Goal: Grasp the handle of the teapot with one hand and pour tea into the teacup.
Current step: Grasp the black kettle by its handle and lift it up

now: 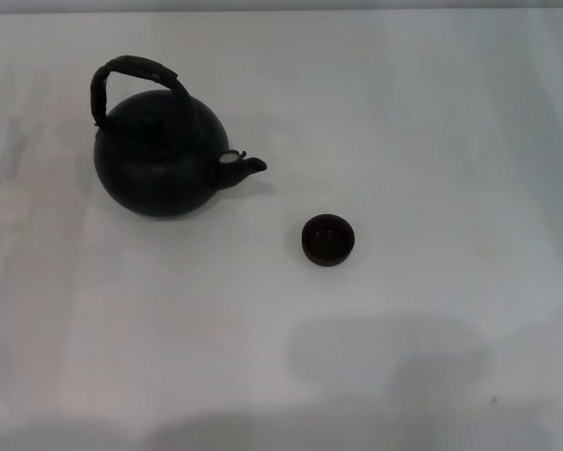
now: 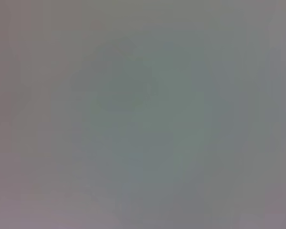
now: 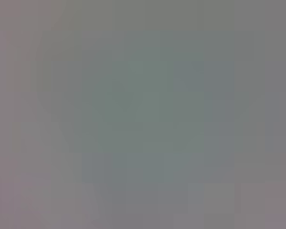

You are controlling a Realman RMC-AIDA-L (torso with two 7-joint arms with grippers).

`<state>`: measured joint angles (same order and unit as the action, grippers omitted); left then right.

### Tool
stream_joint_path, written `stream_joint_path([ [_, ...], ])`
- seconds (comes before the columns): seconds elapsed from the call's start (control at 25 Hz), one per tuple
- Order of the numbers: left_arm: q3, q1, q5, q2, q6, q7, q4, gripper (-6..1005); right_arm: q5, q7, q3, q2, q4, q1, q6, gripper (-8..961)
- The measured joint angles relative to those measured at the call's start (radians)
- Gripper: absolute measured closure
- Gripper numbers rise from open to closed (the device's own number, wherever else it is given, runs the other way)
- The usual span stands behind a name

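The teapot (image 1: 161,155) stands upright on the white table (image 1: 431,113), toward the robot's left, and everything else can be placed from it. Its handle (image 1: 135,73) arches over the top of the pot, raised and leaning slightly to the pot's left side, with nothing touching it. The short spout (image 1: 243,166) juts from the pot's right side and points right — toward the teacup (image 1: 328,239). The teacup sits on the table to the right of the teapot and a little nearer the robot, apart from the spout, its mouth facing up.

Neither gripper shows in the head view, and both wrist views give only a blank grey field — so the fingers of the left and right grippers cannot be seen, and I cannot tell how far open they are or whether they hold anything.
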<state>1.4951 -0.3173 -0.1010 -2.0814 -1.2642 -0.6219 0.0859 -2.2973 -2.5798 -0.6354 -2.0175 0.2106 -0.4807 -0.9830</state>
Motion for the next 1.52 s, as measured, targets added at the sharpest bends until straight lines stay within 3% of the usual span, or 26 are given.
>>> stream_joint_path([
  [0.4,0.056,0.016,0.008,0.002,-0.017,-0.003,-0.001,168,-0.016,-0.006,0.0,0.002,-0.017,0.0,0.025,115],
  [0.96,0.057,0.137,0.145,0.014,-0.171,0.016,-0.008,167,-0.024,0.0,0.0,0.004,-0.016,-0.001,0.054,115],
  [1.24,0.057,0.124,0.251,0.015,-0.178,0.063,-0.008,168,-0.025,0.0,-0.001,0.003,-0.017,-0.015,0.053,115],
  [1.52,0.057,0.067,0.331,0.014,-0.152,0.079,-0.013,166,-0.025,0.005,-0.003,0.003,-0.022,-0.015,0.047,115],
])
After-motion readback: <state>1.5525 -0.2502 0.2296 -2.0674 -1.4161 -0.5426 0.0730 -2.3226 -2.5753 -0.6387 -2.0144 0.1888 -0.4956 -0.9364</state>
